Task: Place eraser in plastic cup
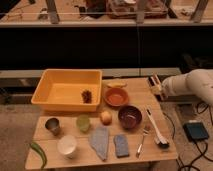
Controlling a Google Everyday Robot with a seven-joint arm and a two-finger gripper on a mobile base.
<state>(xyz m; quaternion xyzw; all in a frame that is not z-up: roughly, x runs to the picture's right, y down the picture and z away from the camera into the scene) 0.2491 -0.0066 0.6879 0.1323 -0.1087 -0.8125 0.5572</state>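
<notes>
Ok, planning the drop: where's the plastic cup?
The plastic cup stands left of centre, between metal cup and fruit; gripper is at the table's right edge.

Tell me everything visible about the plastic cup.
The plastic cup is short, round, translucent pale green, looking like thin plastic. It stands upright, mouth up, on the wooden table just in front of the yellow bin, between the grey metal cup and a yellowish fruit, seemingly touching neither. Whether anything lies inside cannot be told. The tool is far off, by the table's right edge.
</notes>
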